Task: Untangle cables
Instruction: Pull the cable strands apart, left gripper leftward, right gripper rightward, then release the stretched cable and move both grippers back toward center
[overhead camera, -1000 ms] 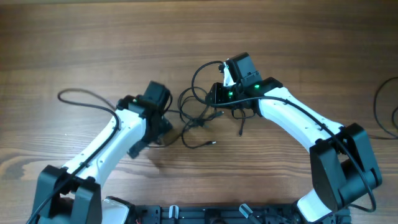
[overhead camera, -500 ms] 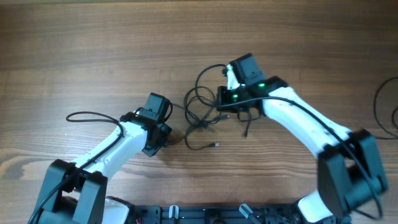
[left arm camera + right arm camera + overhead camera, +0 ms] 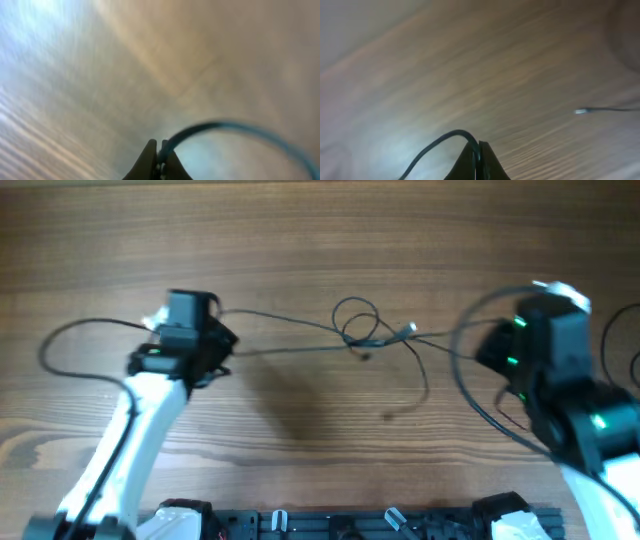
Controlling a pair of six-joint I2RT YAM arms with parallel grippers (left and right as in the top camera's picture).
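Observation:
The thin black cables (image 3: 300, 325) hang stretched between my two grippers above the wooden table. A small loop and knot (image 3: 356, 326) remain near the middle, beside a silver plug end (image 3: 408, 330). One loose tail (image 3: 420, 385) droops toward the table. My left gripper (image 3: 222, 340) is shut on a cable at the left end; in the left wrist view the fingertips (image 3: 160, 159) pinch the cord (image 3: 225, 125), which arches right. My right gripper (image 3: 482, 348) is shut on a cable too; in the right wrist view the cord (image 3: 440, 142) curves left from the closed gripper (image 3: 476, 155).
A slack length of cable (image 3: 70, 340) trails left behind the left arm. Another black cord (image 3: 612, 345) lies at the table's right edge. A plug tip (image 3: 580, 111) shows over the wood in the right wrist view. The arm bases' rail (image 3: 330, 525) runs along the front edge.
Both grippers closed on cables and pulled far apart, left arm going left, right arm going right. The tangled bunch has been drawn out into long lines with one small loop.

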